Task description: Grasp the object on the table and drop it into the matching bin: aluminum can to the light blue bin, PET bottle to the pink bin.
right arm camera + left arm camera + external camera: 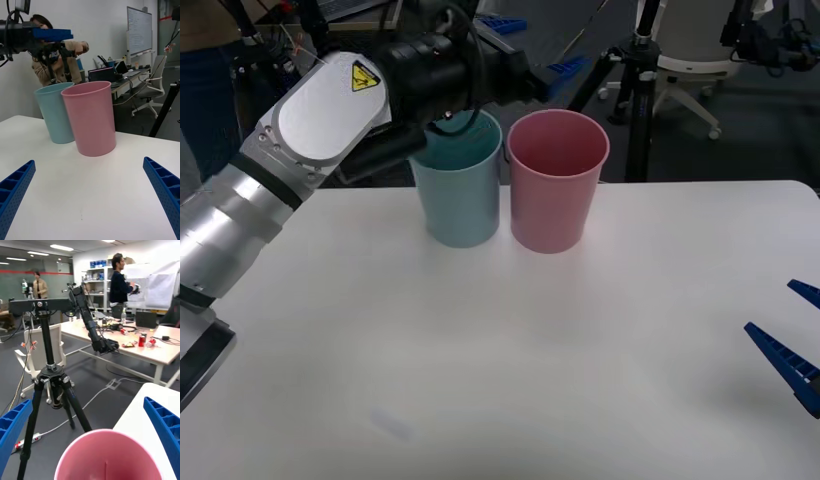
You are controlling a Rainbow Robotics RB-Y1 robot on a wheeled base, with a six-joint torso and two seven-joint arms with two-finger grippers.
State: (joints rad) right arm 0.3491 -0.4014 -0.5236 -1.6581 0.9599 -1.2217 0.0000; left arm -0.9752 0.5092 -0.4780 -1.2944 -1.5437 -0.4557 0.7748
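The left arm reaches across the far side of the table (510,380), and its left gripper (525,72) hangs above the bins, near the rims. In the left wrist view its two blue fingers (165,427) stand wide apart at the two corners with nothing between them, and directly under them is the open mouth of the pink bin (108,455). This view looks into the top of the bin, but the inside is blurred and I cannot tell what lies in it.

The front view gives what the wrist view does not: the pink bin (557,180) stands upright on the table, touching or almost touching the light blue bin (460,190) on its left side.

The right gripper (795,340) is held well above the table near its right edge, well apart from both bins. In the right wrist view its fingers (163,187) are also spread wide and hold nothing, and it sees the pink bin (92,118) in front of the light blue bin (54,112).

The PET bottle I cannot find on the table surface.
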